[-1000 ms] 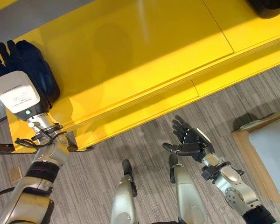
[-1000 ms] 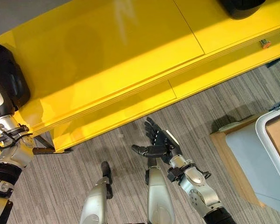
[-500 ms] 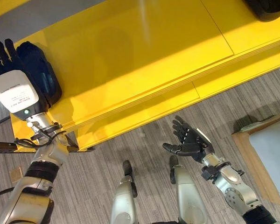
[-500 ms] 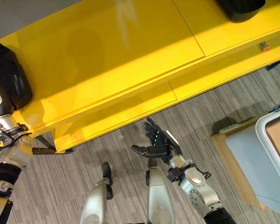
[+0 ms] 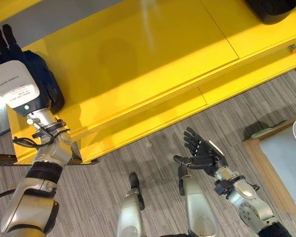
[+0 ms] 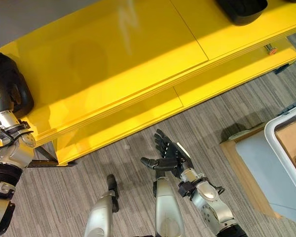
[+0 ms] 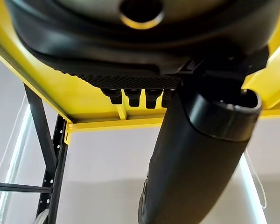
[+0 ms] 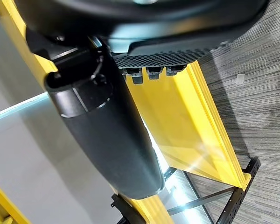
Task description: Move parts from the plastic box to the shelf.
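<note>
left robot hand (image 5: 12,64) sits upper left of frame over the yellow shelf (image 5: 138,54) end, fingers straight and apart, holding nothing. right robot hand (image 5: 203,154) lower centre-right above the carpet floor (image 5: 153,163), fingers spread, empty. a dark part (image 5: 271,7) lies on the shelf at top right edge. white plastic box (image 6: 286,148) at right edge, on a wooden-framed stand (image 6: 246,173).

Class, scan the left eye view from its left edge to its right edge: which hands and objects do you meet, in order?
left hand → dark part on the yellow shelf → right hand → black part → wooden pallet
</note>
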Robot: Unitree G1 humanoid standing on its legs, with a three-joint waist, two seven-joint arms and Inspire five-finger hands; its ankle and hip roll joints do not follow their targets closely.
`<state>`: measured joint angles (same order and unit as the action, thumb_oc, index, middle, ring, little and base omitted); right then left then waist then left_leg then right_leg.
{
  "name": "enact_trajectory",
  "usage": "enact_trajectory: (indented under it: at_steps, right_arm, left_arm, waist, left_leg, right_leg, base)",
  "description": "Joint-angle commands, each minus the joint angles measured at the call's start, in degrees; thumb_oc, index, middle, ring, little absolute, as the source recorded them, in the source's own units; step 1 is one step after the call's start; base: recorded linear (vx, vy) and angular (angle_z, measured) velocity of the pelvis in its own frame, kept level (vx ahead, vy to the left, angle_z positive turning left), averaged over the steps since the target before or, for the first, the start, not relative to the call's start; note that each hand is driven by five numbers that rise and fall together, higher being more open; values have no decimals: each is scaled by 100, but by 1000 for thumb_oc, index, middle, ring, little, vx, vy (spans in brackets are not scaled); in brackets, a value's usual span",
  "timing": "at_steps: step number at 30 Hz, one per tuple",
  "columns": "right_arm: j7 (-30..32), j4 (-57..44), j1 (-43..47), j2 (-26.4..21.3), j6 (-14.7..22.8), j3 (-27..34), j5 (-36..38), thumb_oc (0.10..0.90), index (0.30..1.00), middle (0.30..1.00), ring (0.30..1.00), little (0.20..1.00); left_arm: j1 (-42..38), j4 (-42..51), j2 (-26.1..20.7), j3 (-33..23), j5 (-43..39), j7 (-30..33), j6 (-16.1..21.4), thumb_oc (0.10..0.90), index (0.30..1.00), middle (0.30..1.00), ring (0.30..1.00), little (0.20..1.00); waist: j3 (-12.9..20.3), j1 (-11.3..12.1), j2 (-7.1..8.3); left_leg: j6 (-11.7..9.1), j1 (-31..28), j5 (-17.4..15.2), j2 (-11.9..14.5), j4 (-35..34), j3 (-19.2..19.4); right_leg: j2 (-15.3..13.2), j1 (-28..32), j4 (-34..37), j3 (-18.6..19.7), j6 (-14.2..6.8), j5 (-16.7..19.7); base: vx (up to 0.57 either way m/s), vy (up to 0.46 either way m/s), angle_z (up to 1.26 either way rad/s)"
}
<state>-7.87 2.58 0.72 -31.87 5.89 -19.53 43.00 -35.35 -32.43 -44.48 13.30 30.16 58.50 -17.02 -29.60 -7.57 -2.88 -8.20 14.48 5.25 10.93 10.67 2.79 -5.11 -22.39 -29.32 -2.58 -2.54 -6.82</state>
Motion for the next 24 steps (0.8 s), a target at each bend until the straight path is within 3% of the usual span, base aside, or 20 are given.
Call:
enact_trajectory:
  at_steps: [1,7,11,12,13,14,17,18,21,24]
  right_arm:
    - [-403,-616,-82,376,533,148,159,900,1000,1000,1000,1000]
    - [-620,-676,-428,501,571,296,143,900,1000,1000,1000,1000]
    - [-712,-670,-593,597,596,328,197,900,1000,1000,1000,1000]
    - [-725,-628,-618,640,666,312,179,900,1000,1000,1000,1000]
    - [-740,-624,-622,649,692,312,174,900,1000,1000,1000,1000]
    - [-740,-626,-611,691,765,323,146,900,1000,1000,1000,1000]
    - [-741,-592,-536,733,852,320,149,900,1000,1000,1000,1000]
    - [-667,-562,-421,762,896,305,138,900,1000,1000,1000,1000]
    - [-597,-471,-263,788,945,298,142,900,1000,1000,1000,1000]
    - [-466,-275,-38,805,1090,291,121,900,1000,1000,1000,1000]
  left_arm:
    - [204,574,-576,-502,364,607,303,900,1000,1000,1000,1000]
    - [1551,1344,-224,-998,620,472,1045,900,1000,1000,1000,1000]
    - [2304,1900,110,-980,670,83,1586,900,1000,1000,1000,1000]
    - [2600,2102,315,-909,727,-160,1922,900,1000,1000,1000,1000]
    - [2660,2162,349,-891,708,-267,1994,900,1000,1000,1000,1000]
    - [2925,2439,540,-759,464,-767,2438,900,1000,1000,1000,1000]
    - [3178,2811,763,-589,490,-1367,2812,900,1000,1000,1000,1000]
    - [3414,3108,934,-442,212,-1888,3168,900,1000,1000,1000,1000]
    - [3631,3391,1047,-299,353,-2162,3425,900,1000,1000,1000,1000]
    - [3856,3510,1128,-172,-331,-2537,3667,900,1000,1000,1000,1000]
  waist:
    - [523,-9,234]
    - [872,206,199]
    - [1142,355,174]
    - [1253,427,160]
    - [1274,445,159]
    - [1363,530,153]
    - [1437,624,160]
    - [1500,722,168]
    - [1566,826,182]
    - [1676,937,212]
  left_leg:
    - [310,347,42,-303,33,438]
    - [298,-111,38,-329,-321,357]
    - [286,-429,63,-344,-615,297]
    - [277,-529,83,-348,-718,265]
    - [274,-549,87,-349,-740,256]
    - [270,-631,103,-356,-837,215]
    - [266,-721,127,-348,-949,158]
    - [245,-815,163,-319,-1067,111]
    - [220,-899,205,-285,-1194,49]
    - [167,-1055,291,-196,-1417,10]
  right_leg:
    - [52,783,588,-447,88,-249]
    - [-24,1390,1003,-625,-3,-254]
    - [-72,1799,1338,-786,-63,-215]
    - [-80,1959,1473,-847,-75,-193]
    - [-82,1994,1502,-865,-75,-187]
    - [-92,2131,1638,-931,-88,-150]
    - [-85,2286,1781,-994,-84,-112]
    - [-78,2455,1941,-1059,-75,-65]
    - [-74,2611,2132,-1113,-69,6]
    - [-51,2840,2486,-1133,-81,159]
  base:
    - [30,-22,4]
    - [46,-21,4]
    - [56,-29,9]
    - [23,-29,15]
    - [2,-61,14]
    - [-31,-66,10]
    - [-31,-75,18]
    - [-34,-85,19]
    - [-32,-69,11]
    - [-27,-44,8]
